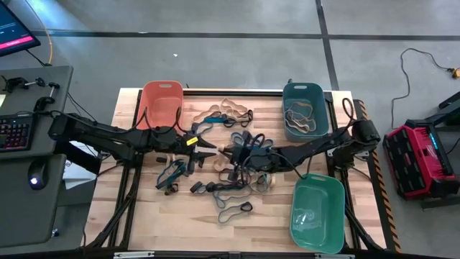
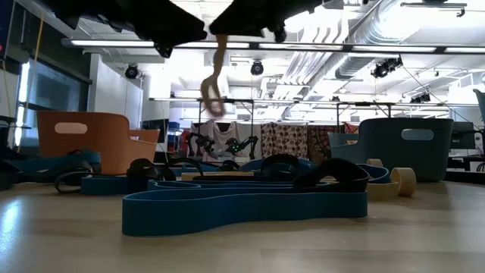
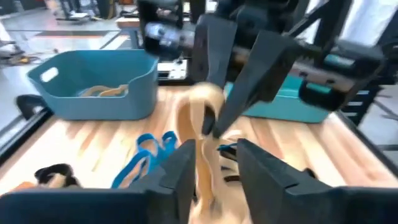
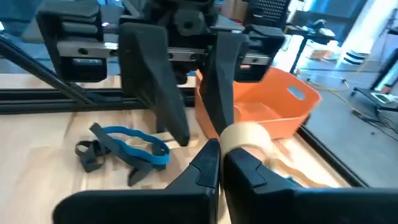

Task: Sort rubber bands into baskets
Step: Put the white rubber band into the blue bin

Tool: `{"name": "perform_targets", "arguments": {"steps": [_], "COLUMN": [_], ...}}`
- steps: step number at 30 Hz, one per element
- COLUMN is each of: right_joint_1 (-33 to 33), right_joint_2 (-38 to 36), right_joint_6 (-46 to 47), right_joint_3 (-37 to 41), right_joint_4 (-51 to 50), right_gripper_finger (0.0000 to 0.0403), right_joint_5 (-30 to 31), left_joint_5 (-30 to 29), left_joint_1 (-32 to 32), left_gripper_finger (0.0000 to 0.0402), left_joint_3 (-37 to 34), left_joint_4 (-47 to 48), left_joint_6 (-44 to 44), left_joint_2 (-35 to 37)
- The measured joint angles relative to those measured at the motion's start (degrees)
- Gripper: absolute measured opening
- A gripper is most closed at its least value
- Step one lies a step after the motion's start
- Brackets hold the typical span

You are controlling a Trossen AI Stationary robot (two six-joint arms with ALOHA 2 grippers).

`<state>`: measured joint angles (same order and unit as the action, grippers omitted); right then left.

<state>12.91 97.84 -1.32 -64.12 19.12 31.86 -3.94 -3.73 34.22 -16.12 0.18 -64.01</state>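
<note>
Over the middle of the table the two grippers meet tip to tip, and a tan rubber band (image 3: pixel 200 124) hangs between them, its long axis running down from the jaws toward the wood. The right gripper (image 4: pixel 219 152) is pinched tight on the band's upper loop, fingers together with the tan strip caught between the tips. The left gripper (image 3: pixel 214 155) stands with its fingers parted, the band passing loosely through the gap (whether a pad grazes it I cannot tell). So the band belongs to the right arm now, which is also the nearer to the dark teal basket (image 1: pixel 305 108) behind its jaws, where tan bands already lie. The orange basket (image 1: pixel 161 102) sits behind the left jaws; the green basket (image 1: pixel 317 212) holds no bands.
</note>
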Motion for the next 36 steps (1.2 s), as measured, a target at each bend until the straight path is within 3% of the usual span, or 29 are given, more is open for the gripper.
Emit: {"name": "perform_targets", "arguments": {"steps": [8, 14, 19, 29, 36], "right_joint_1": [-0.4, -2.0, -5.0, -16.6, -26.1], "right_joint_2": [-7.5, -15.1, -20.8, -25.3, -25.3], "right_joint_6": [1.4, 4.3, 9.9, 23.2, 28.0], "right_joint_3": [0.0, 0.0, 0.0, 0.0, 3.7], "right_joint_4": [-12.6, -26.5, -39.7, -66.7, -73.9], "right_gripper_finger": [0.0001, 0.0000, 0.0000, 0.0000, 0.0000], "right_joint_5": [8.2, 16.4, 20.7, 21.8, 18.8], "left_joint_5": [-0.7, 0.3, 0.3, 0.7, 0.7], "left_joint_1": [0.0, 0.0, 0.0, 0.1, 0.1], "left_gripper_finger": [0.0169, 0.0174, 0.0175, 0.0175, 0.0175], "left_joint_3": [-3.0, -7.3, -8.2, -8.2, -8.2], "left_joint_4": [-6.3, -13.7, -14.3, -13.7, -13.4], "left_joint_6": [1.8, 0.5, 0.1, 1.6, 1.6], "left_joint_2": [0.1, 0.1, 0.1, 0.1, 0.1]}}
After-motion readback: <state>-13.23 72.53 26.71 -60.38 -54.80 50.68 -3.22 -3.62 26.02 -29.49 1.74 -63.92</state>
